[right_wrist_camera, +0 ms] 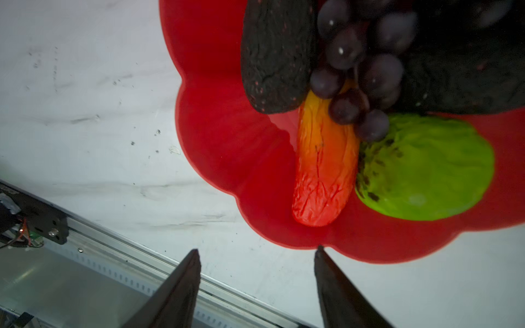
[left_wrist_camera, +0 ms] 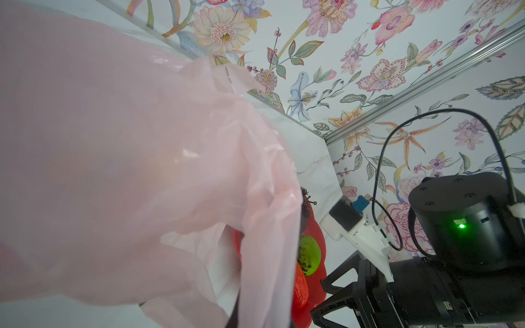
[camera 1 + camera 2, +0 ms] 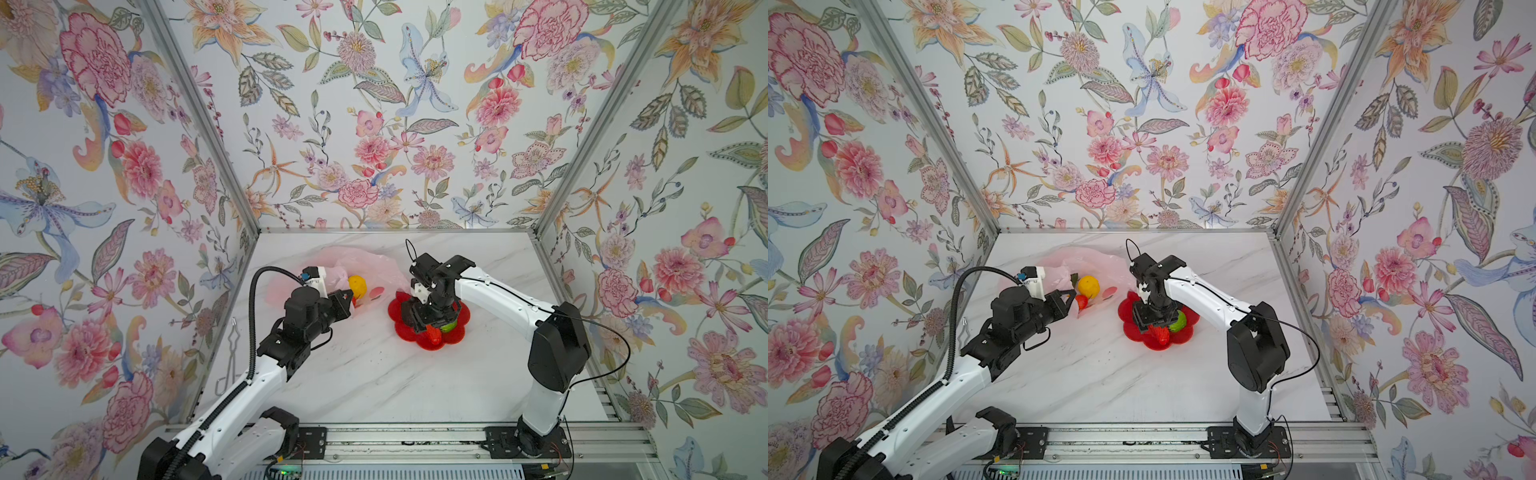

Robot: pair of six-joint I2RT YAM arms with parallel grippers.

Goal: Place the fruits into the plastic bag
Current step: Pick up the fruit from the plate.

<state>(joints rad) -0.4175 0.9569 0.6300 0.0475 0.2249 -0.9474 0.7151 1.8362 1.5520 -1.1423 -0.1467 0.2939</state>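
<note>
- The plastic bag is pinched by the left gripper.
- The grape bunch rests in the red bowl, crowded by the orange-red fruit beneath and the green fruit beside.

Your left arm stretches toward the desk's far edge, its tool pinched shut on the plastic bag, while your right arm bends over, its tool pointing straight down, fingers parted over the red bowl.
</note>
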